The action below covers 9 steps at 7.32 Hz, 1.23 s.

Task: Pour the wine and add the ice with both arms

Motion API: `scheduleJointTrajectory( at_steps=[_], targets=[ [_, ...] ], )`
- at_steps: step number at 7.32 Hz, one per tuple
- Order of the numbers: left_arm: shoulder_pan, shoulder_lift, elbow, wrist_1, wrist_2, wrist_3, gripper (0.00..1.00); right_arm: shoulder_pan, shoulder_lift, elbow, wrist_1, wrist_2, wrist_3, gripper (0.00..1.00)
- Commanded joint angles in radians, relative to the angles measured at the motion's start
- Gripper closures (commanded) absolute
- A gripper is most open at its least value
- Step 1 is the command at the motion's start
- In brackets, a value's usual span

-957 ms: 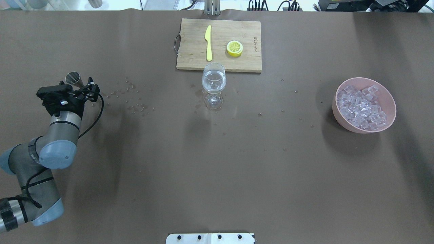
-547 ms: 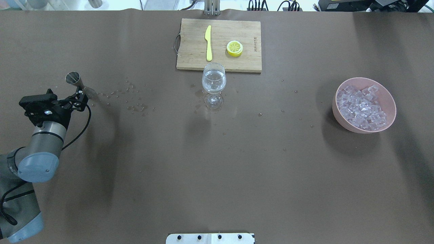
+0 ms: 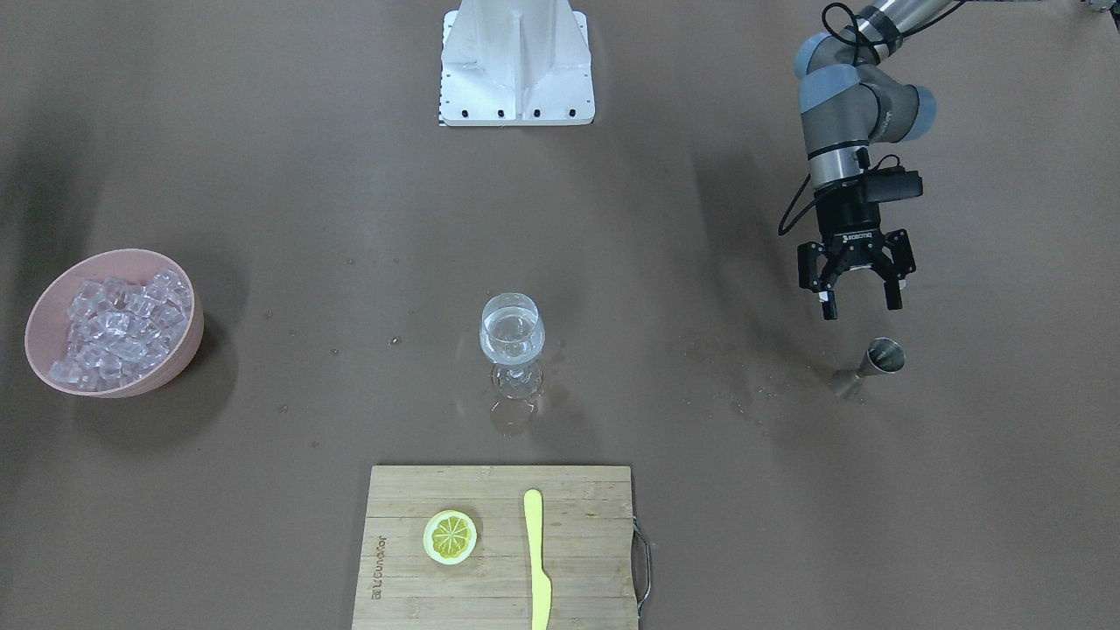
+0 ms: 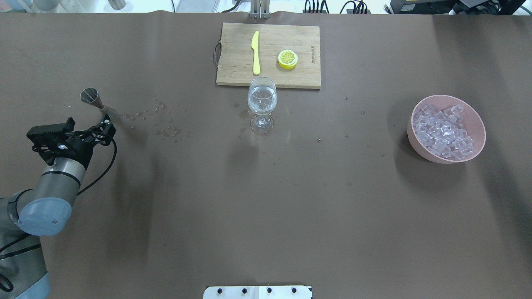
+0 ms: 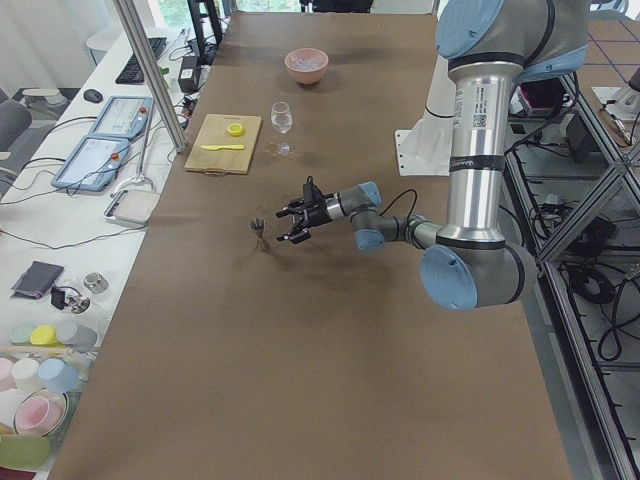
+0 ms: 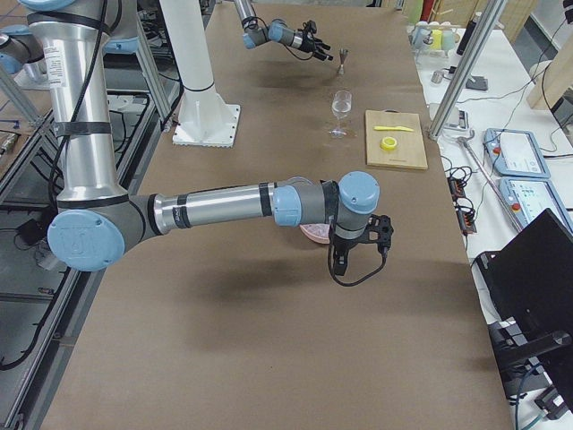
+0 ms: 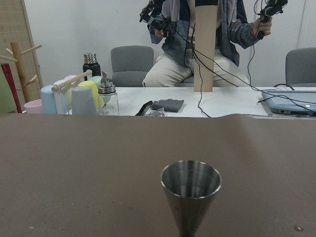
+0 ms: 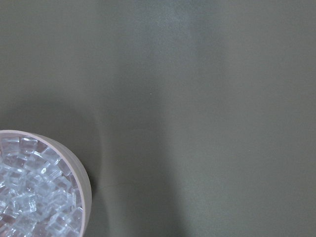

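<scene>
I logged a wooden cutting board [image 4: 235, 66] at the far middle of the brown-covered table [image 4: 266, 216]. It carried a yellow plastic knife [image 4: 255, 52] and, to the knife's right and apart from it, a lemon slice [image 4: 287, 59]. A stemmed glass [image 4: 262, 99] stood upright just in front of the board's near edge. A steel jigger [image 4: 96, 102] stood upright at the left, with scattered droplets [image 4: 166, 132] lying between it and the glass. A pink bowl [image 4: 417, 147] sat well off to the right. A white mounting bracket [image 3: 516, 66] lay at the near edge. Through the left wrist camera I noted pastel cups [image 7: 79, 98], a flask [image 7: 91, 66] and a seated person [image 7: 197, 44] beyond the table.

Glass [image 4: 262, 101] between jigger [image 4: 92, 99] and bowl [image 4: 476, 120] of ice [image 4: 444, 133]
</scene>
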Motion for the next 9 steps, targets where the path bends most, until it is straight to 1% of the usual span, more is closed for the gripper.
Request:
scheduleJointTrajectory(
  at_steps=[1, 2, 3, 4, 5, 6, 7, 8, 9],
  targets=[
    [0.005, 0.133, -0.241, 0.069, -0.099, 0.008, 0.02, 0.0, 0.0, 0.0, 0.0, 0.0, 0.0, 0.0],
    [0.005, 0.137, -0.352, 0.203, -0.132, 0.011, 0.02, 0.0, 0.001, 0.003, 0.002, 0.002, -0.002, 0.0],
    [-0.009, 0.134, -0.438, 0.311, -0.211, 0.029, 0.02, -0.011, 0.006, 0.017, 0.003, 0.002, -0.002, 0.0],
    [-0.065, 0.12, -0.486, 0.377, -0.321, 0.104, 0.02, -0.041, 0.012, 0.053, 0.002, -0.006, 0.0, 0.0],
    [-0.221, 0.082, -0.486, 0.434, -0.544, 0.241, 0.02, -0.076, 0.033, 0.079, 0.0, -0.006, 0.003, 0.0],
    [-0.398, 0.009, -0.467, 0.577, -0.785, 0.393, 0.02, -0.127, 0.042, 0.112, 0.0, -0.006, 0.053, 0.0],
    [-0.54, -0.124, -0.436, 0.782, -0.953, 0.583, 0.02, -0.182, 0.047, 0.156, 0.0, -0.01, 0.131, 0.0],
    [-0.629, -0.222, -0.384, 0.945, -1.051, 0.73, 0.02, -0.219, 0.064, 0.187, 0.0, -0.038, 0.165, 0.0],
    [-0.726, -0.296, -0.306, 1.027, -1.159, 0.856, 0.02, -0.269, 0.081, 0.204, 0.002, -0.065, 0.169, 0.0]
  ],
)
